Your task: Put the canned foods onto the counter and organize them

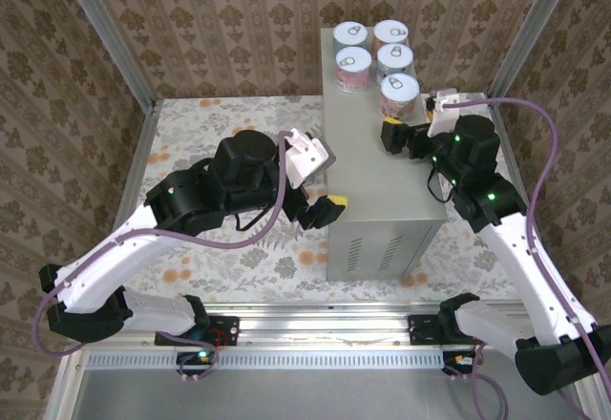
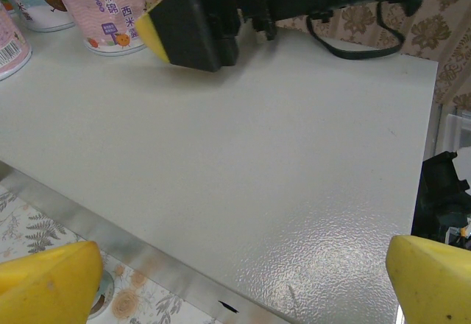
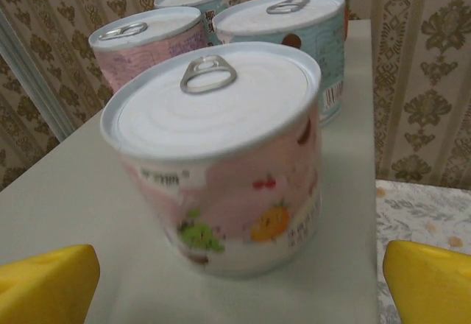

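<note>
As five tins (image 1: pixel 353 57) sit grouped on the counter (image 1: pixel 372 186), left gripper (image 1: pixel 323 210) and right gripper (image 1: pixel 392 136) both gape empty; only tidying likely remains.

The grey counter (image 1: pixel 374 186) is standing on the floral floor (image 1: pixel 196 124), off toward 3 o'clock. Five cans (image 1: pixel 394 59) are sitting upright on its flat top, bunched at the 12 o'clock end, one pink can (image 1: pixel 399 89) standing at the bunch's 6 o'clock side.
</note>
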`<state>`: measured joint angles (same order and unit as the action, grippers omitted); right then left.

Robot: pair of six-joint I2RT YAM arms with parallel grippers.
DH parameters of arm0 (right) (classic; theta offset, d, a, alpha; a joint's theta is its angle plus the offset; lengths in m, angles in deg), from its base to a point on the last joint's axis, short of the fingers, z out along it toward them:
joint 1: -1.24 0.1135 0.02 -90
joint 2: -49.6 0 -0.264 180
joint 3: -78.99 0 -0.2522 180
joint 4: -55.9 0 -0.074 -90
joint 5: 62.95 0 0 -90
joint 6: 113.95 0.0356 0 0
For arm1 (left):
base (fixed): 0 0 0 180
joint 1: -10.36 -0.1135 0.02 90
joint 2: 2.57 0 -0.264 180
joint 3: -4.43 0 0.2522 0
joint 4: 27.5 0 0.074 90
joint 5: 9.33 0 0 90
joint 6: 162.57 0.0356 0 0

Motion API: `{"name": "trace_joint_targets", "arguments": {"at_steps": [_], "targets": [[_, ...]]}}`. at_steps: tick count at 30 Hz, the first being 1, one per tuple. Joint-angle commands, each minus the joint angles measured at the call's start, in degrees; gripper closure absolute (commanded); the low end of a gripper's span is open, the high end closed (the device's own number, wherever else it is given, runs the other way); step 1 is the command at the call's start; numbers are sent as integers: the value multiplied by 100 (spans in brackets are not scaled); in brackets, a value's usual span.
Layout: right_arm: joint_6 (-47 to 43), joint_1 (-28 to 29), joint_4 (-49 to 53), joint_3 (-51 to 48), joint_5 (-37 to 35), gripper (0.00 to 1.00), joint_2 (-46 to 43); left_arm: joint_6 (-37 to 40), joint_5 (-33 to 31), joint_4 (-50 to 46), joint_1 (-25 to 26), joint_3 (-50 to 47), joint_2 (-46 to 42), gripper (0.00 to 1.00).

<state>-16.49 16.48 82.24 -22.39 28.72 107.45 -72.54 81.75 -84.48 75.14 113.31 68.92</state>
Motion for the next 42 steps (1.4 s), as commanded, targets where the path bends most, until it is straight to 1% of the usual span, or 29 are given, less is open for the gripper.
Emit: {"name": "trace_joint_targets", "arguments": {"at_steps": [1,4,8,13,22,33,42], "targets": [[84,-22,527,-180,-196,0,-299,-121,-5,150,-36,-36,-118,0],[114,-25,506,-330,-263,0,-418,-135,6,173,-36,-51,-117,0],[150,-28,387,-400,-237,3,-386,-160,14,191,-35,-74,-125,0],[133,-29,307,-243,-205,8,-150,-163,-7,172,-35,-93,-160,0],[115,-27,281,145,-235,11,395,-145,-55,123,-44,-124,-196,0],[67,-28,184,322,-267,12,778,-119,-64,99,-61,-110,-187,0],[80,-22,96,308,-303,14,878,-128,-80,76,-78,-130,-223,0]]}}
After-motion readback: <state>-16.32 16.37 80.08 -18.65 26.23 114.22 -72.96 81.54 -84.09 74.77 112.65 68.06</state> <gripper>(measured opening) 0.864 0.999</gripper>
